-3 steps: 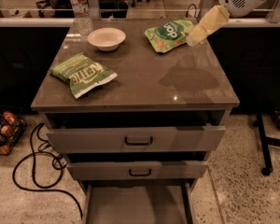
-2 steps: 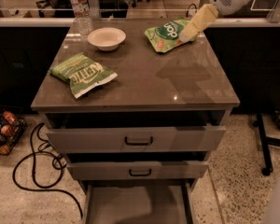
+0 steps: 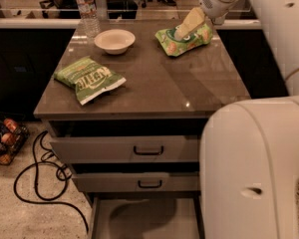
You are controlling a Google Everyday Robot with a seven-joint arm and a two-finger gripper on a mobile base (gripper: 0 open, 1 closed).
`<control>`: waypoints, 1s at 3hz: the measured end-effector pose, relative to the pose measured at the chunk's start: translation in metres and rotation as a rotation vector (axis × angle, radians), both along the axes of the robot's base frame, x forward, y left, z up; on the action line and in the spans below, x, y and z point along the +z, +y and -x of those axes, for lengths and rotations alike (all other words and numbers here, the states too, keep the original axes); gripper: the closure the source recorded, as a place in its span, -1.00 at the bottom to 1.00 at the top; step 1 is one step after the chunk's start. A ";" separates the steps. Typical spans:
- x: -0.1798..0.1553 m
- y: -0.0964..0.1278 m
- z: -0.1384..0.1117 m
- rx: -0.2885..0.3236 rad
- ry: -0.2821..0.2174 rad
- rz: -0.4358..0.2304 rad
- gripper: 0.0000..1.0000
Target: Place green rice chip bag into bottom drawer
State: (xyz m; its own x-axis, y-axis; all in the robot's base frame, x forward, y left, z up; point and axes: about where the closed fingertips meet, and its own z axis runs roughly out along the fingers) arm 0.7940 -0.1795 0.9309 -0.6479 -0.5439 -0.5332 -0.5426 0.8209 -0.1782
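A: Nearest items?
B: The pale arm housing [image 3: 249, 173] fills the lower right. Left of it, the bottom drawer [image 3: 139, 218] is pulled out and its flat grey floor shows. Above it are the middle drawer [image 3: 109, 182] and the top drawer [image 3: 99, 148], each with a black handle. A black cable [image 3: 37, 183] loops on the floor to the left.
A: Tabletop [image 3: 159, 88]?
B: The Kettle bag [image 3: 89, 78] lies front left. The white bowl [image 3: 114, 40] sits further back, well apart from it. A water bottle [image 3: 87, 6] stands at the back left edge.
A: Rice chip bag [image 3: 175, 43]?
B: It lies flat at the back right of the tabletop, not in any drawer.
A: End effector [image 3: 188, 25]?
B: It reaches in from the upper right, angled down, with its tip hovering above the rice chip bag. I cannot tell whether it is wide, narrow or gripping.
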 end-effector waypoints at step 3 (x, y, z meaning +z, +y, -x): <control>-0.014 -0.015 -0.015 -0.201 0.043 0.006 -1.00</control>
